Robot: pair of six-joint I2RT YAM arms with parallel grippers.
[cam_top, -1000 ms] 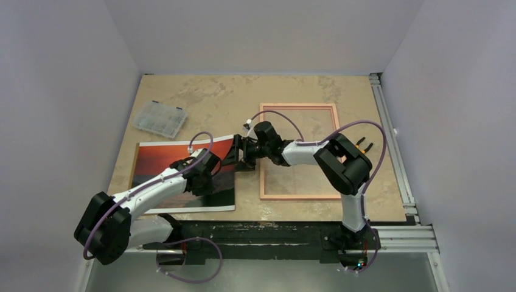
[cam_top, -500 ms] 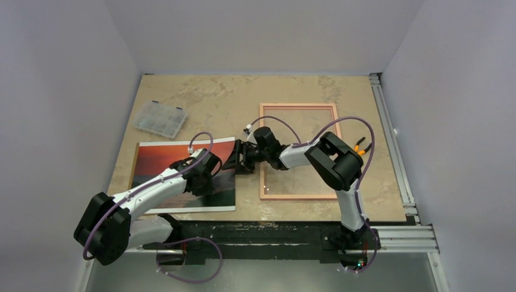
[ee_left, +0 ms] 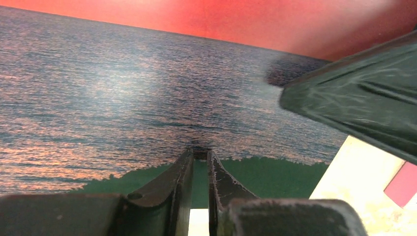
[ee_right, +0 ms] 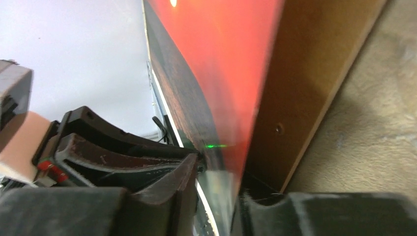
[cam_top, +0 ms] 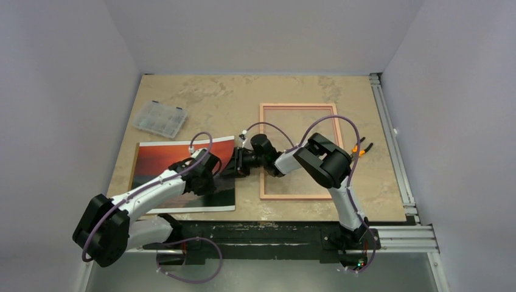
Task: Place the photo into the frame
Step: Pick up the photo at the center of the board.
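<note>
Slid toward 9 o'clock since earlier, right jaws (ee_right: pixel 216 196) closing over thin, floppy, glossy photo (cam_top: pixel 176 164) edge beside frame (cam_top: pixel 298 152); left jaws (ee_left: pixel 199 162) clenched, pressing photo onto surface (cam_top: pixel 213 97).

Left pincer (ee_left: pixel 199 162) nearly closed, right pincer (ee_right: pixel 216 172) narrowed, both arms reaching inward.

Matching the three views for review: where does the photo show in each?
Top external: the photo lies left of centre, under the left arm.
Left wrist: fills most of the picture.
Right wrist: a steep red band through the middle.
Shared landmark: the tan table.
</note>
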